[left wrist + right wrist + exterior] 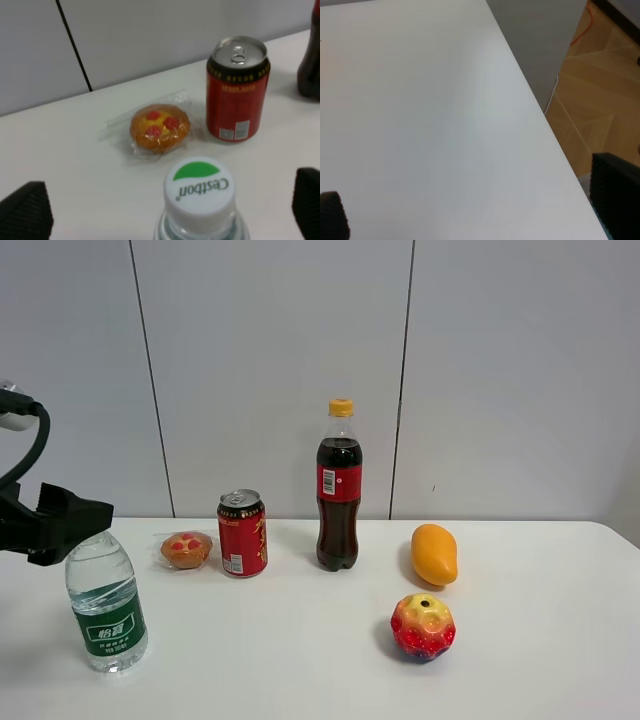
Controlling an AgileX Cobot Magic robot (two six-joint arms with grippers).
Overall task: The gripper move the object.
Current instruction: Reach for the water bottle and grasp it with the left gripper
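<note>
Though the left gripper (82, 519) masks its cap, the bottle (106, 612) stands upright.

Your high view faces the wall (270, 360) across the counter (300, 660). Left wrist sits close above the water bottle (200, 195) and shares the red can (242, 532) with that view. Right wrist looks down at counter edge, floor (600, 100).

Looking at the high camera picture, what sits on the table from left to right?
Clear plastic water bottle with green label, wrapped orange pastry, red drink can, dark cola bottle with yellow cap, red and yellow ball, yellow mango.
</note>
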